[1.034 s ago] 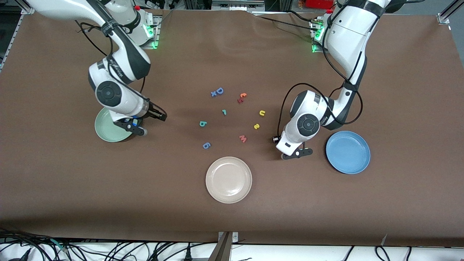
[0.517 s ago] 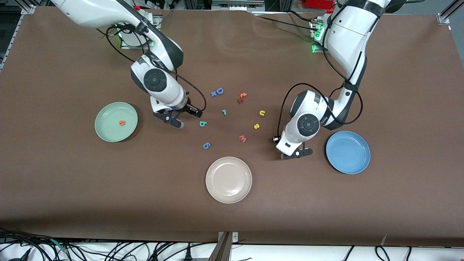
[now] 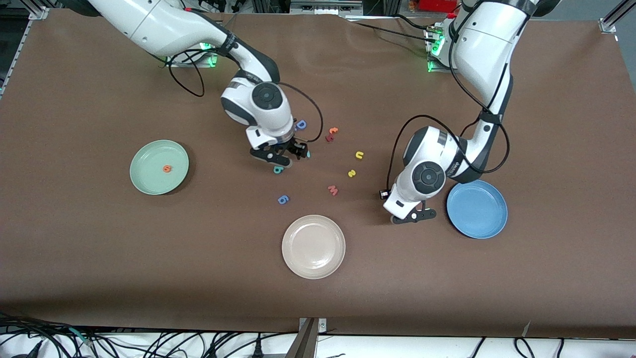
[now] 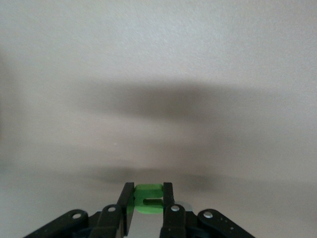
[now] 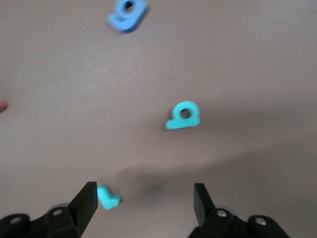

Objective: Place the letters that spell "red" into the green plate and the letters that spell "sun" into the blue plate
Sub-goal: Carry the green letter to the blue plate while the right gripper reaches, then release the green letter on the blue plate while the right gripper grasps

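The brown surface (image 3: pixel 99 258) carried three plates: a green plate (image 3: pixel 144 184) toward the right arm's end, a blue plate (image 3: pixel 477 209) toward the left arm's end, and a cream plate (image 3: pixel 313 246) nearest the front camera. Between them lay scattered small foam letters, among them a yellow u (image 3: pixel 359 155), a pink w (image 3: pixel 333 190) and a periwinkle 6 (image 3: pixel 282 199).

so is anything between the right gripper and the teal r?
Nothing visible. The right gripper hangs open over the teal r, which lies just inside one finger; the teal d lies apart. The left gripper holds the green n beside the blue plate.
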Robot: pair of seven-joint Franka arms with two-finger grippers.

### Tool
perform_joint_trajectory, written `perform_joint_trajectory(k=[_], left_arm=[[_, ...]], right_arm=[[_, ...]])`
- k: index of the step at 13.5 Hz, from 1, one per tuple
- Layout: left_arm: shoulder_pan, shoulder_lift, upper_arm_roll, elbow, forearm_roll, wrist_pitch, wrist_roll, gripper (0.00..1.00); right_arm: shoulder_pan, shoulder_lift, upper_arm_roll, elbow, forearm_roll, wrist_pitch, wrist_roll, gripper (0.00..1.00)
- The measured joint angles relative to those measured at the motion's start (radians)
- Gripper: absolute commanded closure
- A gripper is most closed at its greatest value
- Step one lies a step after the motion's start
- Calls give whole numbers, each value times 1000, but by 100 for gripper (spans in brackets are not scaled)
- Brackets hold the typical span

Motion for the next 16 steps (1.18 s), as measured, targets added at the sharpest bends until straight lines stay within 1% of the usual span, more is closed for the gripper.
perform_joint_trajectory(k=[2, 5, 6, 8, 10, 11, 13, 14, 15, 16], left_arm=[[28, -5, 4, 9, 0, -37, 81, 92], [86, -9, 6, 9, 0, -76, 215, 92], [107, -14, 7, 9, 0, -95, 259, 92], [149, -30, 9, 9, 3, -142, 342, 92], [187, -45, 9, 9, 37, -171, 415, 92], [203, -49, 9, 9, 52, -176, 445, 92], [230, -50, 10, 9, 55, -177, 509, 92], [243, -50, 10, 9, 55, -177, 541, 92], [258, -50, 11, 9, 55, -177, 572, 92], [274, -50, 12, 9, 55, -176, 600, 92]], right_arm=[[43, 0, 1, 6, -36, 29, -1, 9], [95, 1, 0, 7, -135, 41, 2, 9], [102, 4, -1, 6, -174, 41, 2, 9], [108, 21, -9, 6, -284, 41, 2, 9], [110, 51, -25, 6, -385, 42, 2, 9], [110, 67, -30, 6, -414, 44, 2, 9], [111, 88, -32, 6, -433, 47, 2, 12], [112, 92, -32, 6, -434, 48, 2, 21], [114, 92, -32, 6, -435, 48, 2, 42], [115, 92, -32, 6, -436, 48, 2, 55]])
